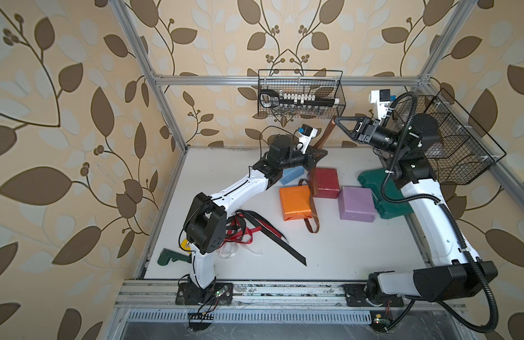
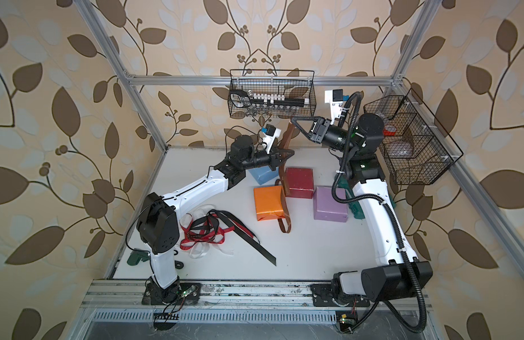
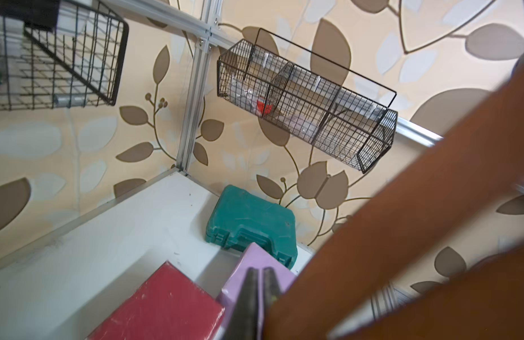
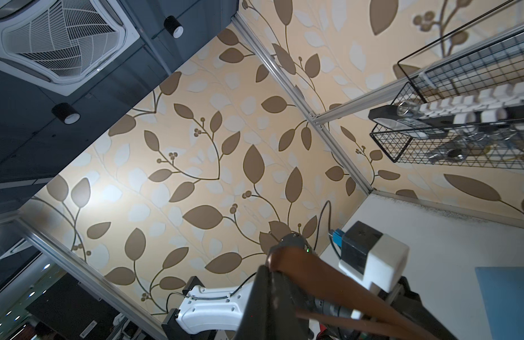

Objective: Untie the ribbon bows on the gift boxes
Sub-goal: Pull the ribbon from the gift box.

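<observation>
right jaws pinch the brown ribbon high above & behind the orange box, left jaws pressed together beside its mid-span, so prob. best to pull up & away slowly, letting the loop round that box slip free w/o dragging it.

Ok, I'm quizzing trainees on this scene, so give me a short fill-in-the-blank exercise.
The right gripper pinches a ribbon coloured ___. Its lower loop lies beside the box wrapped in ___. The lilac box stands beside a dark-green ___. The left gripper is ___.
Missing: brown; orange; case; shut.
</observation>
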Available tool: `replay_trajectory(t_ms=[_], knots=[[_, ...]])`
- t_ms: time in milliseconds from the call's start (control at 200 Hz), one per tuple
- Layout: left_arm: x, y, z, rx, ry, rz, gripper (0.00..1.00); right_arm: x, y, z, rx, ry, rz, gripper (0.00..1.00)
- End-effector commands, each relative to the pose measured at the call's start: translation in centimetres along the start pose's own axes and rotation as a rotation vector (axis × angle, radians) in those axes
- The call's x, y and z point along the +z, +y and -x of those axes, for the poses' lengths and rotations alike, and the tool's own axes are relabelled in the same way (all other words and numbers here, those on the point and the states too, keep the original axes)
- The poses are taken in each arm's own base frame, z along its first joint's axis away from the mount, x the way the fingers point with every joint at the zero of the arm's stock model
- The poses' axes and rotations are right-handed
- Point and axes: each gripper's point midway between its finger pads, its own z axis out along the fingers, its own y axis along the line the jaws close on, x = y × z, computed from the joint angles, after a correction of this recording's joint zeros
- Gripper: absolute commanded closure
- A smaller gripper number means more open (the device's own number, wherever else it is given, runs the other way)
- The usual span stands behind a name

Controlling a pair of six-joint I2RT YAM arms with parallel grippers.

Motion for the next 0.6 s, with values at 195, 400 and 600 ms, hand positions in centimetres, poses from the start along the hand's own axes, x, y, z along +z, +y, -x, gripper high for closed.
replay_trajectory(t_ms=[195,400,600], knots=[[-10.0,-1.5,-0.2,0.083,0.093,0.203,1.0,-4.1,-2.6,1.6,-0.039,-0.157,-0.161,1.0],[-14.3,-2.4,0.2,0.07,0.121,0.27,1.0,-5.2,-5.4,1.2,-0.047,-0.187,-0.266,1.0],[-18.1,-3.1,3.0,0.068,0.085,0.329,1.0,-4.9,-7.5,-1.5,0.015,-0.132,-0.262,1.0]])
